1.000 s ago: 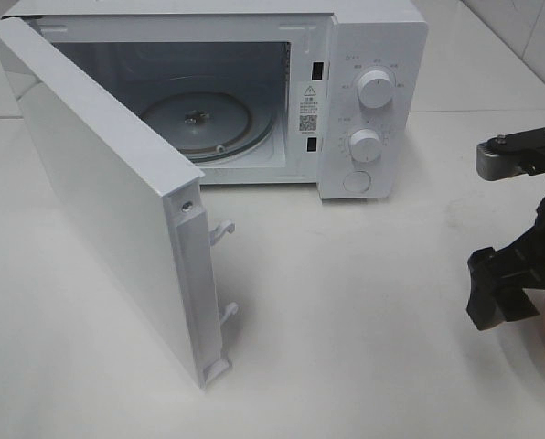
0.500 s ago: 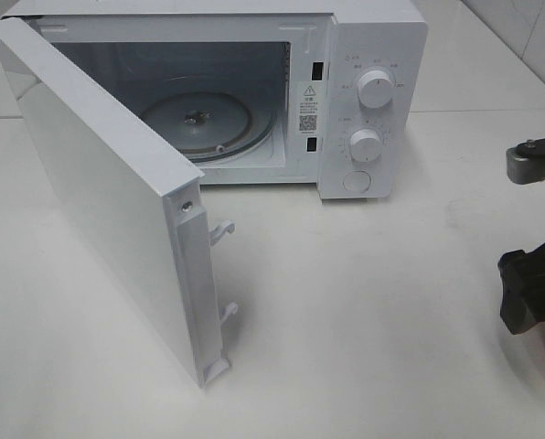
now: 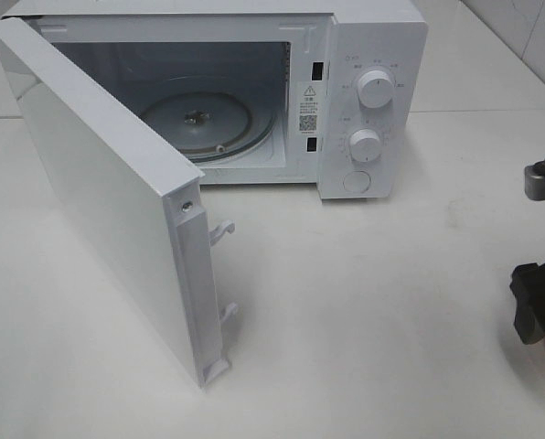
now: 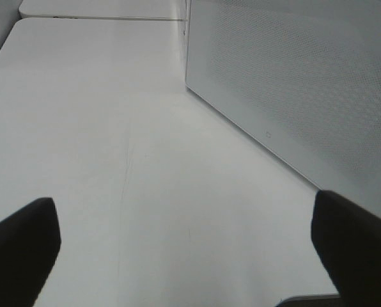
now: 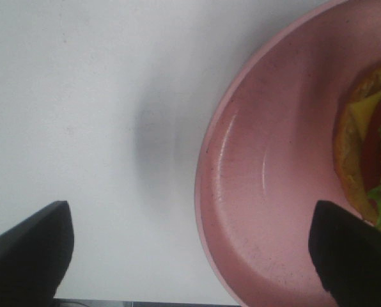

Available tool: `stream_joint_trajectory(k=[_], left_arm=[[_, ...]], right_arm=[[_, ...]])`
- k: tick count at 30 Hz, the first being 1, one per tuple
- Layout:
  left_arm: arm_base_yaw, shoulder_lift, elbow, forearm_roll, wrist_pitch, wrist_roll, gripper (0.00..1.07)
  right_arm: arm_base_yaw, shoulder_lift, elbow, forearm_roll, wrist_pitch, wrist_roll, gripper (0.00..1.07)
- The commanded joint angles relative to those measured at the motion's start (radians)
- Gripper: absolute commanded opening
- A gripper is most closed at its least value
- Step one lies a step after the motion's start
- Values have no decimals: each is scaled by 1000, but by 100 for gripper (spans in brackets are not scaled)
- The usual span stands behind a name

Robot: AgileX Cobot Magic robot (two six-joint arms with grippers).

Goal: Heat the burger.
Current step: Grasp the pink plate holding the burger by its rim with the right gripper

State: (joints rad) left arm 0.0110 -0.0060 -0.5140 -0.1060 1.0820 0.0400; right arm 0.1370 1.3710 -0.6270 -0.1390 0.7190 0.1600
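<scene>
High view over microwave (image 3: 373, 55), wrist views close above table (image 4: 114, 128)

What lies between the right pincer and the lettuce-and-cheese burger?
In the right wrist view, only the round pink plate's rim and bare inner surface separate the open black right pincer from the layered burger.

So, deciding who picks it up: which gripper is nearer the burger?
Right. The right gripper hangs over the pink plate, beside the burger; the left gripper sits by the microwave door, no burger in its view.
</scene>
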Motion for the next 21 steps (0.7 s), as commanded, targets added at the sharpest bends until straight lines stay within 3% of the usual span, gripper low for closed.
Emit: stream_joint_trajectory(k=[1,21], left_arm=[[-2,-16,-1,-2,-14,-6,100],[-2,-16,-1,-2,-14,-6,100]], right_arm=[[-6,44,7,-9,-30,10,93],[-64,261,7,-17,-143,32,90]])
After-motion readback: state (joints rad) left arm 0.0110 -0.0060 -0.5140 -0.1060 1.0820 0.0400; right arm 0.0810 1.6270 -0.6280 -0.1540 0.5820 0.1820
